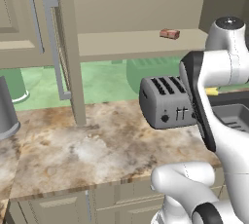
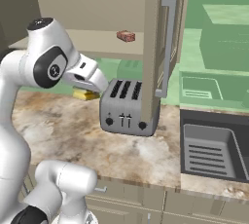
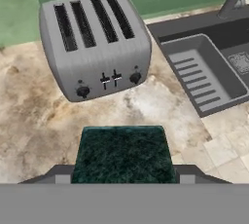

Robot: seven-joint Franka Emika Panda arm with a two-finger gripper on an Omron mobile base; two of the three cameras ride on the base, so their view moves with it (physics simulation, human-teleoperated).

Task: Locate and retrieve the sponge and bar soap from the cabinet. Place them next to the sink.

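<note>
Hand view shows the claw (image 3: 124, 177) closed on the sponge (image 3: 124, 155), its dark green scrub layer facing up, above the marbled surface (image 3: 39, 125) before the 4-slot toaster (image 3: 95, 43). Bar soap (image 1: 169, 33) lies on the cabinet (image 1: 121, 40) shelf; the sink (image 3: 204, 74) sits beside the toaster.

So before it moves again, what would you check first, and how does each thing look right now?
1. Sponge sits between the pincer fingers: ok, its dark green layer faces the hand camera.
2. Grip is firm: cannot tell, the contact is hidden.
3. Bare counter between toaster and sink for setting it down: ok.
4. Toaster out of the path: cannot tell, it stands close ahead.
5. Bar soap fetched: not ok, it lies on the cabinet shelf.
6. Cabinet door open for the return trip: ok.
</note>
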